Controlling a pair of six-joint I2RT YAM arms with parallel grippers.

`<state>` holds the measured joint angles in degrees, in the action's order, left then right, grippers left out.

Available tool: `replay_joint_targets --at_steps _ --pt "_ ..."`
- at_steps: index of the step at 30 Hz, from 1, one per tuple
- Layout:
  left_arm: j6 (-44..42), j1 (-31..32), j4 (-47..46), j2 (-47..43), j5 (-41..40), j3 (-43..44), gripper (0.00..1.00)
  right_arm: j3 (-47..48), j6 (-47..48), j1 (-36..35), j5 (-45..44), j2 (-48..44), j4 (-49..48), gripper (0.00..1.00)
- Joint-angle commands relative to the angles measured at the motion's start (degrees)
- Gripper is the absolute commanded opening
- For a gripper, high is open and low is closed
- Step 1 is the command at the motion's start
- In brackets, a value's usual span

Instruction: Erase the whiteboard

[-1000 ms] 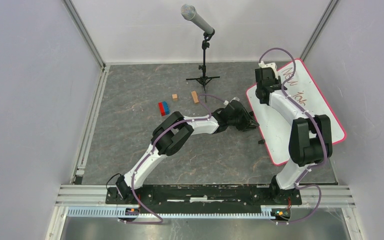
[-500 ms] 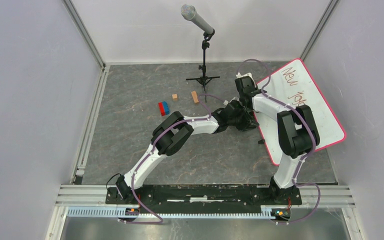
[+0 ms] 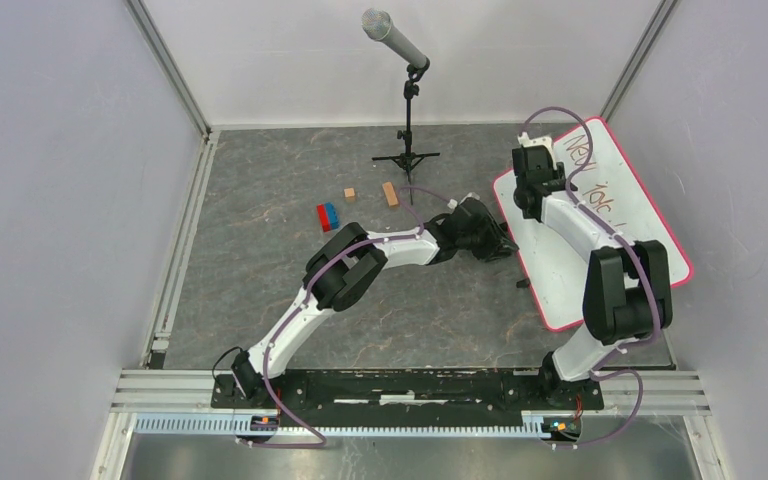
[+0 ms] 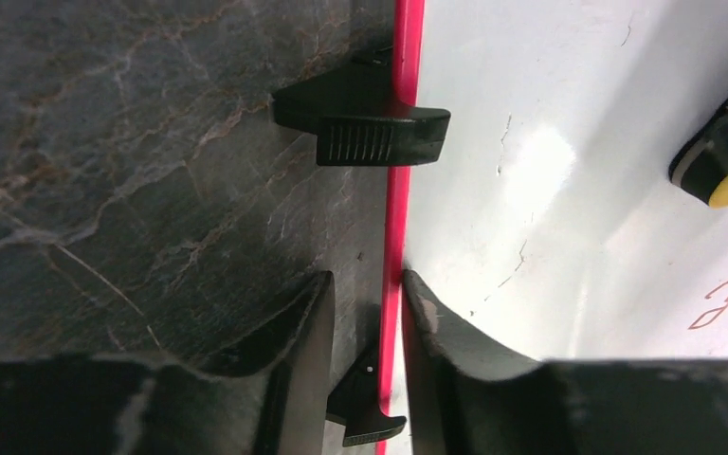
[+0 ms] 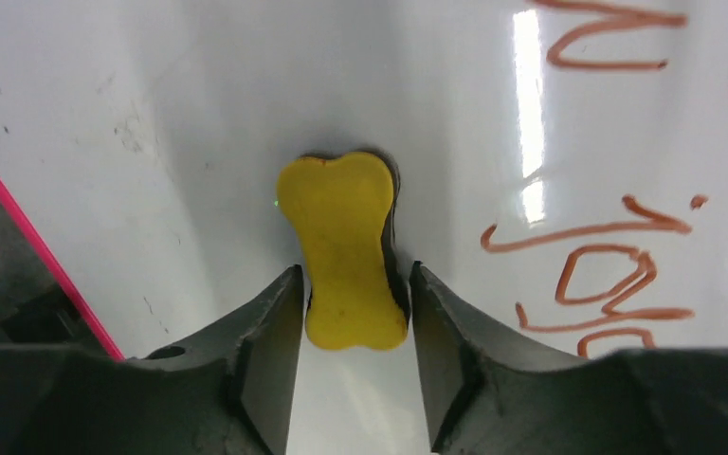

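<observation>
Handwriting (image 3: 590, 185) in red-brown marked the far part of the whiteboard (image 3: 558, 275), which lay flat and askew at the right side of the worktop (image 3: 260, 250), close to the right wall. The right arm (image 3: 580, 222) reached out over the board. The right jaws were parted over a yellow, bone-shaped eraser (image 5: 346, 251) that sat against the white surface, just left of the writing.

The left arm (image 3: 360, 265) stretched across to the board's left edge. The left jaws stood narrowly parted astride the pink rim (image 4: 396, 227) - one finger over the white surface, the other over the grey stone. Whether they actually pinched the edge could not be told from the wrist view. A black clip (image 4: 365, 123) sat on the rim just ahead of them, and another (image 4: 365, 419) lay between the fingers.

Well apart on the worktop stood a microphone (image 3: 392, 33) on its stand - two small wooden blocks (image 3: 390, 193) and a red-and-blue block (image 3: 328, 216) lay near its foot.
</observation>
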<state>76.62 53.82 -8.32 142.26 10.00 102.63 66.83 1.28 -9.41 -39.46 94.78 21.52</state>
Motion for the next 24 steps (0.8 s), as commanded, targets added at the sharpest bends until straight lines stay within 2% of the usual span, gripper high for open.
replay_joint_targets --at_steps 1,4,7,9,11,17,21,24 --pt "-7.2 0.0 7.8 3.2 -2.2 2.5 0.42 -3.0 0.5 0.2 0.4 -3.1 1.1 0.56" --pt "-11.6 0.0 4.8 -0.8 -2.4 -1.3 0.54 -1.4 1.4 0.2 1.0 -2.7 1.1 0.66" --pt "-15.2 -0.3 0.7 -5.9 -0.7 -6.1 0.65 1.6 2.0 0.1 1.2 -1.0 1.8 0.68" --pt "-18.0 -0.7 0.2 -8.7 -0.4 -7.6 0.69 3.2 2.2 0.1 1.4 0.2 1.9 0.68" --pt "-19.6 -1.5 1.2 -10.7 -1.6 -8.4 0.71 5.0 2.0 0.0 1.7 1.5 2.5 0.68" --pt "-24.8 -3.4 11.1 -7.3 -5.2 0.9 0.69 6.1 1.8 0.0 0.6 3.6 1.5 0.63" --pt "-27.4 -3.7 12.3 -4.0 -3.3 6.9 0.69 6.2 1.2 0.0 -0.1 5.0 2.3 0.59" --pt "-31.3 -4.9 9.9 -5.1 -1.5 7.2 0.73 3.9 1.7 0.0 -0.4 4.5 0.9 0.58"
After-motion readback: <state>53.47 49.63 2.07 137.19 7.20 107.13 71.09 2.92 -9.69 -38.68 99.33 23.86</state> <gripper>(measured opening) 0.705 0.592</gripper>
